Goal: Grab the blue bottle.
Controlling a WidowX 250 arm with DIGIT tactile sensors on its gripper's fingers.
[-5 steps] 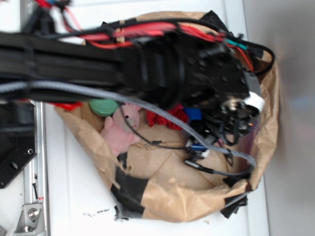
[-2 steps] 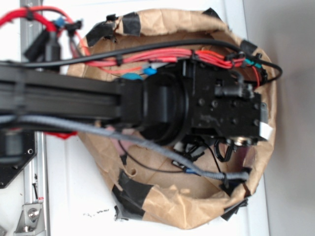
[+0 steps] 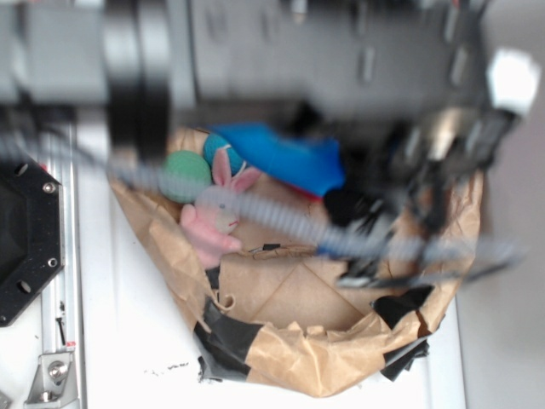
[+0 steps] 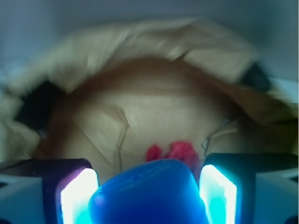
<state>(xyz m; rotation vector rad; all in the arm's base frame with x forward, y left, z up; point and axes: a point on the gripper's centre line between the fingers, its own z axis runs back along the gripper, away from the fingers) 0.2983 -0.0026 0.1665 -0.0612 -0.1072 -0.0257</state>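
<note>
In the exterior view a green ball (image 3: 186,175) and pink bunny (image 3: 213,220) lie at the left of the paper bag (image 3: 298,358). Right of them the blue bottle (image 3: 285,158) hangs blurred. The gripper (image 4: 148,192) clamps it, fingers (image 4: 78,193) pressing both sides.

Blue bottle (image 4: 147,193) between gripper (image 4: 148,196) fingers (image 4: 78,196), above paper bag (image 3: 298,358) interior. Exterior view: bottle (image 3: 285,158) right of ball (image 3: 223,153); green ball (image 3: 186,175) left of that. Bunny (image 3: 213,223) in bag, just below both balls. Red item (image 4: 172,151) on bag floor beyond bottle.
</note>
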